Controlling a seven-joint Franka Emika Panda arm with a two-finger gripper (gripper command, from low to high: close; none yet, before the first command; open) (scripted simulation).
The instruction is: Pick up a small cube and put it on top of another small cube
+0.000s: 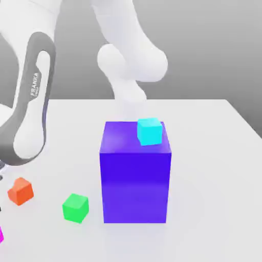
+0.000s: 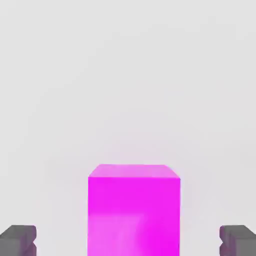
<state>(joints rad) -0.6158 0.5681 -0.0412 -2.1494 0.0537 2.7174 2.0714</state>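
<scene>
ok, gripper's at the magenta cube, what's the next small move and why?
Probably ease the gripper a little further onto the magenta cube, then close. In the hand view its fingers stand open on either side of the cube, clear gaps both sides, so it looks centred but not yet gripped. The cube sits on the white table.

A tall blue block [image 1: 135,174] with a cyan cube [image 1: 149,131] on top stands mid-worktop [image 1: 215,153]. At the exterior view's left, orange cube [image 1: 21,191] and green cube [image 1: 75,208] lie apart. The end effector's [image 2: 128,240] wide-spread fingers [image 2: 18,240] flank the magenta cube [image 2: 134,210] with gaps either side.
</scene>
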